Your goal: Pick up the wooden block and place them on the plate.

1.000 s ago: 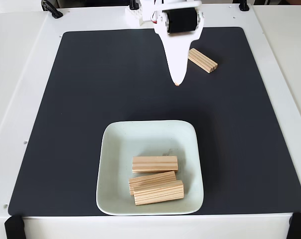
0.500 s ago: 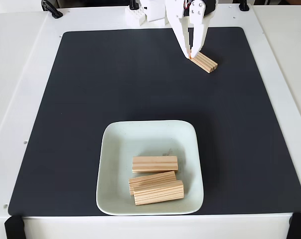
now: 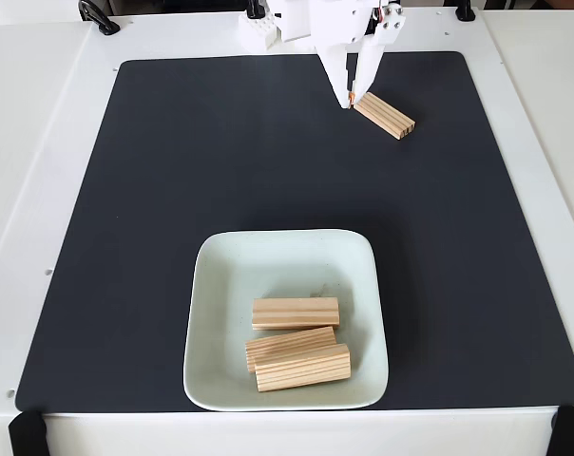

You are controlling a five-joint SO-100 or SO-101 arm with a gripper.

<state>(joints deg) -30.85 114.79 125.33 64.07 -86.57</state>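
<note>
Fixed view. A pale mint-white square plate [image 3: 216, 285] with rounded corners and a raised rim is set near the front edge. Three grooved light-pine blocks are held in its lower half: one [image 3: 296, 313] lies level, and two [image 3: 289, 343] [image 3: 303, 368], slightly tilted, are pressed together just below. A fourth block [image 3: 386, 115] lies diagonally, well apart, near the far edge.

- Four wooden blocks in all, alike in light pine with grooved faces.
- Three of them inside the plate: one [image 3: 296, 313] lying apart toward the middle, two [image 3: 290, 344] [image 3: 303, 369] pressed side by side nearer the front rim.
- One block [image 3: 385, 115] alone on the mat, far side.
- One plate [image 3: 220, 313], pale, square, round-cornered.
- One black mat [image 3: 173, 190].
- One white table [image 3: 30, 142].
- One gripper [image 3: 351, 103].
</note>
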